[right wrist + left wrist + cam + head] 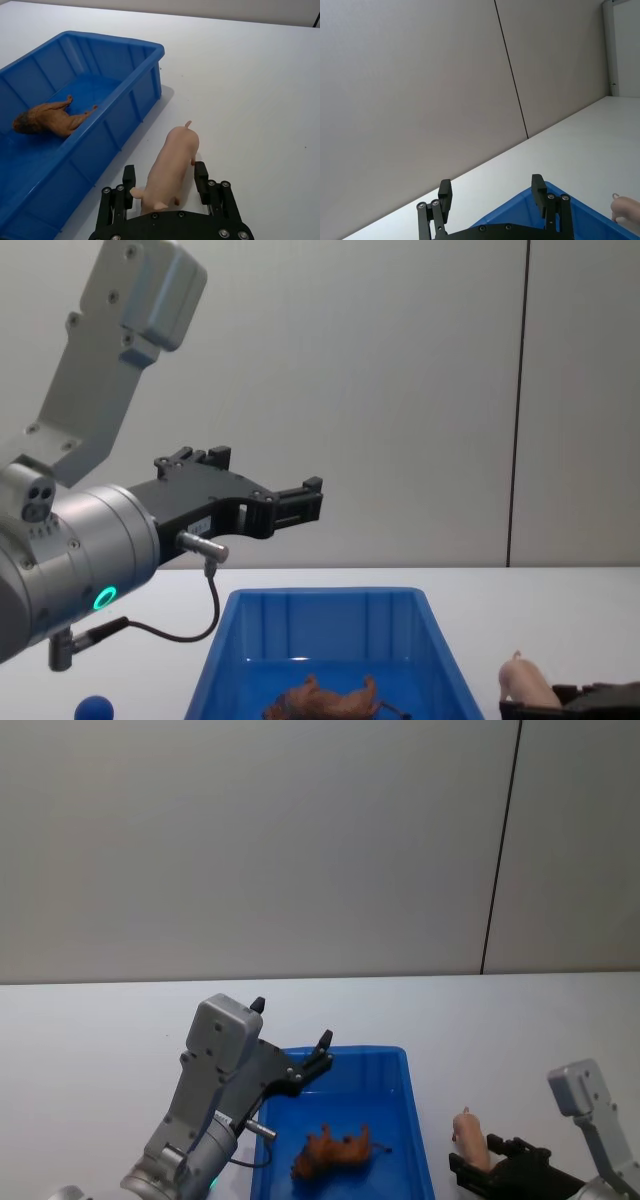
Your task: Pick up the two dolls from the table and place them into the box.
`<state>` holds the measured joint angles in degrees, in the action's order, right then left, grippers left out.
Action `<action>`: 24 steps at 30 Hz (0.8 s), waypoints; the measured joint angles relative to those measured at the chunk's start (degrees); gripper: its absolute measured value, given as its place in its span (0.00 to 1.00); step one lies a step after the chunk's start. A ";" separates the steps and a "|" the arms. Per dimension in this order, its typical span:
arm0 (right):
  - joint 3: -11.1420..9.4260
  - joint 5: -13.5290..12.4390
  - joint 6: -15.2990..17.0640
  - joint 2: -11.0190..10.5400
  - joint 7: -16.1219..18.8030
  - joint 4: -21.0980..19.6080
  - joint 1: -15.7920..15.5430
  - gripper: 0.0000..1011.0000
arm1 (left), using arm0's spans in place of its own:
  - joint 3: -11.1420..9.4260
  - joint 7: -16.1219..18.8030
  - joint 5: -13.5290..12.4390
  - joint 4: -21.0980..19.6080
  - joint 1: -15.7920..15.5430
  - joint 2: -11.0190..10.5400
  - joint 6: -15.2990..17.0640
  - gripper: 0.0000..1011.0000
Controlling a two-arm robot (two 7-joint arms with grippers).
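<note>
— Grey wall behind, white desk in front of us. Where are the things we are after?

— We see the reddish-brown animal figurine lying on its side on the floor of the blue bin. The pink pig stands on the desk just beside the bin's right-hand wall, outside it.

— And our right tool?

— Low over the desk, at the near right. Its black fingers are spread wide enough to flank the pig, one at each side. We make out a thin gap at either side, so it grips nothing. The pig's snout is toward the tool and its curly tail points away.

— Our left tool?

— Raised well above the bin, over its far left corner, pointing forward toward the wall. It is wide open and empty.

— Anything else on the desk?

— From the chest view we spot a small blue ball at the near left, left of the bin and apart from it.
</note>
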<state>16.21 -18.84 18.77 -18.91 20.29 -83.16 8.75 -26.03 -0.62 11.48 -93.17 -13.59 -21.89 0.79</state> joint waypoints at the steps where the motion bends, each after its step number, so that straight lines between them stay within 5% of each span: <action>1: 0.04 0.05 0.04 0.05 -0.08 0.11 0.06 0.68 | 0.00 0.00 0.00 0.00 0.00 0.00 0.00 0.99; 12: 0.19 0.68 -0.50 0.08 -0.90 -0.07 0.06 0.37 | 0.00 0.00 0.00 0.00 0.00 0.00 0.00 0.99; 24: 0.11 2.58 -3.93 -0.41 -2.34 -2.53 -0.33 0.36 | 0.00 0.00 0.00 0.00 0.00 0.00 0.00 0.99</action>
<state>16.32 -16.26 14.84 -19.32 17.95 -85.70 8.42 -26.03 -0.62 11.48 -93.17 -13.59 -21.89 0.80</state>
